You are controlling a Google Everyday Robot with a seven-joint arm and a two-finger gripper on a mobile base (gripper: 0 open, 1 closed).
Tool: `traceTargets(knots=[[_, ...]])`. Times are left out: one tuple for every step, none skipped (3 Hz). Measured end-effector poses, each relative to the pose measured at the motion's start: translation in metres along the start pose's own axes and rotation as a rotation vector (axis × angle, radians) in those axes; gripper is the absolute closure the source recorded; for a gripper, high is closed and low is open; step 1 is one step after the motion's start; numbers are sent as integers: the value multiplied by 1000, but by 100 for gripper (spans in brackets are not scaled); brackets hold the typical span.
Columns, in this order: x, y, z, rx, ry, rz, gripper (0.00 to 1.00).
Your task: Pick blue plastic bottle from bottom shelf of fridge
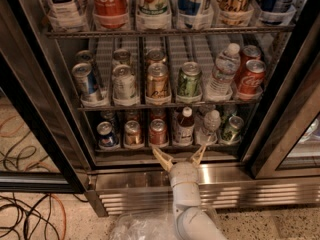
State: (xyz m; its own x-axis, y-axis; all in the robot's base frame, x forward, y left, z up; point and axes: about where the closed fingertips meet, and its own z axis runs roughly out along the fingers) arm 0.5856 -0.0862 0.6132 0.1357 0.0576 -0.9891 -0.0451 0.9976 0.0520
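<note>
Gripper (pixel 179 150) sat low before the fridge (pixel 131 196), just above the steel base grille and at the front edge of the bottom shelf (pixel 116 149). Its jaws were released, spread wide in a V and grasping nothing, with the tips reaching up to the shelf's front rail. The blue plastic bottle (pixel 185 127) stood upright on the bottom shelf, right of its middle and at the front of its lane. Its white cap was up and its body looked dark brown-red. It stood just behind the gap between the jaws, apart from both tips. A red can (pixel 158 132) stood in the lane to its left and a clear water bottle (pixel 211 127) in the lane to its right.
</note>
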Motion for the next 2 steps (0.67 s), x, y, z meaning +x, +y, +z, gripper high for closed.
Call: traceTargets(knots=[[0,0,0,0,-1,-1,0],[0,0,0,0,-1,-1,12]])
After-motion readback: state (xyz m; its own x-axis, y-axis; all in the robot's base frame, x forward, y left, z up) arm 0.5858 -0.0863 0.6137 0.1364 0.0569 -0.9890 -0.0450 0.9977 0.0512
